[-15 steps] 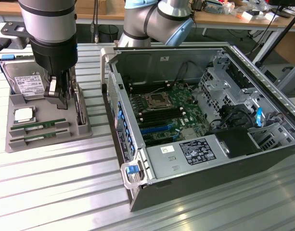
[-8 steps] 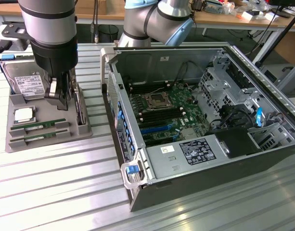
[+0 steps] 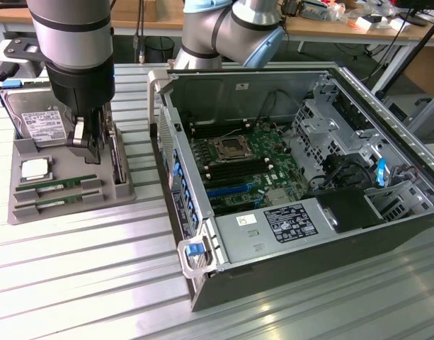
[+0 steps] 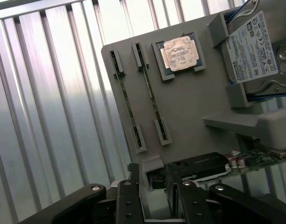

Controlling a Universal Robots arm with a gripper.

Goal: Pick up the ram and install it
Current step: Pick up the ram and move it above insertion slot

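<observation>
Grey tray [image 4: 194, 102] stage: haven't grabbed the ram [image 4: 126, 100], nothing installed; hovering the gripper [image 4: 154, 203] above, jaws part open, empty.

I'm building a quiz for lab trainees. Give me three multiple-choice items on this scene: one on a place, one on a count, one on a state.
1. Where do the ram sticks lie? A in the grey tray's slots; B loose on the table; C inside the computer case.
2. How many ram sticks are there? A one; B two; C four.
3. The hand is: A open, empty; B shut on a ram stick; C shut on the tray.
1 A: both stand on edge in tray slots. 2 B: two parallel sticks. 3 A: fingers apart, nothing gripped.
</observation>
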